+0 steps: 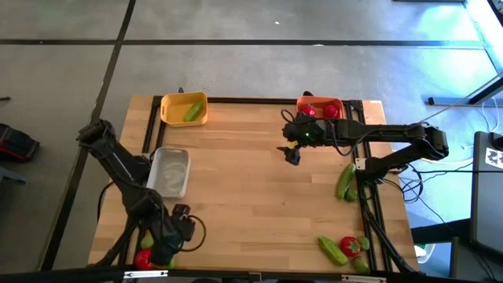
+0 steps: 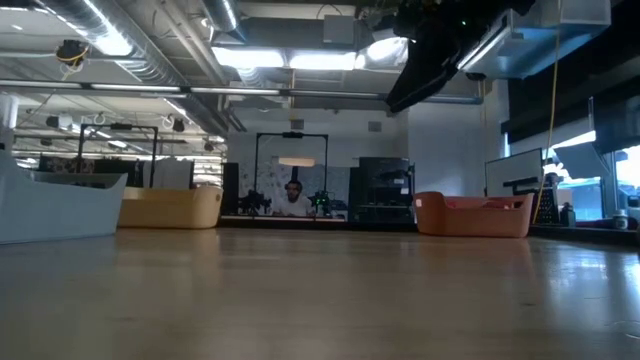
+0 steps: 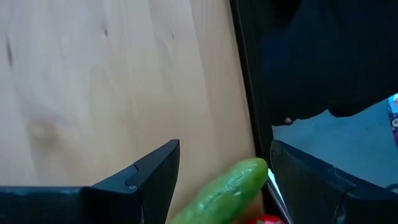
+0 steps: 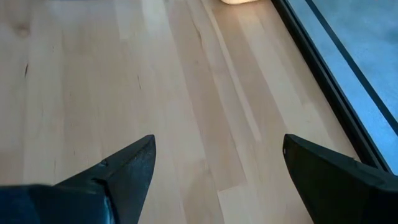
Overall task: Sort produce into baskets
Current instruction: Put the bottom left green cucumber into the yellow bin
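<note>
We read no writing; left gripper [image 3: 224, 180] fingers part open above cucumber [image 3: 227, 190], right gripper [image 4: 217, 174] released beside orange basket [image 1: 343, 103]

Baskets: 3 on my table. 1 yellow [image 1: 184, 108], 1 orange [image 1: 321, 108], 1 whitish tray [image 1: 168, 170].

Cucumber-type green pcs: 5 that I can count. 1 in yellow basket [image 1: 192, 112], 2 side by side at right edge [image 1: 344, 181], 1 near front right [image 1: 332, 250], 1 below my left fingers [image 3: 225, 192].

Red round pcs: 4. 2 in orange basket [image 1: 331, 111], 1 front right [image 1: 350, 247], 1 front left [image 1: 142, 259].

Small round green: approx 2, partly hidden, count unsure.
</note>
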Available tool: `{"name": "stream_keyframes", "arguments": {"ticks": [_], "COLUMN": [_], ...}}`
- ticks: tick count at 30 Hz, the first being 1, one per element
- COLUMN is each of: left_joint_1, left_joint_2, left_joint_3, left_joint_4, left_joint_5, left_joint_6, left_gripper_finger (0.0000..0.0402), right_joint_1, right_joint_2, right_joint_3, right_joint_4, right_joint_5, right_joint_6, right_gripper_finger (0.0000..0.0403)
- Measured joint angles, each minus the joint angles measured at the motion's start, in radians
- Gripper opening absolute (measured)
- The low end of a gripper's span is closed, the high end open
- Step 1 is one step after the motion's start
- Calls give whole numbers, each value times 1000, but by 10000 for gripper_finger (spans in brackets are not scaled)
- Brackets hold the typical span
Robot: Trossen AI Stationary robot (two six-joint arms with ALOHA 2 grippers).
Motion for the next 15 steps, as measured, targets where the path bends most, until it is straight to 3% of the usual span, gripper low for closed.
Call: {"name": "stream_keyframes", "arguments": {"ticks": [9, 15], "left_joint_1": [-78, -134], "left_joint_2": [80, 150], "left_joint_3": [0, 0], "left_joint_4": [-1, 0], "left_joint_5": [7, 66], "left_joint_6": [-28, 19], "left_gripper_finger": [245, 245], "right_joint_1": [0, 0], "right_joint_2": [0, 0], "right_joint_3": [0, 0], "right_joint_4": [-18, -17], "right_joint_5": [1, 2], "right_joint_6": [-5, -24], "right_gripper_finger": [339, 339]}}
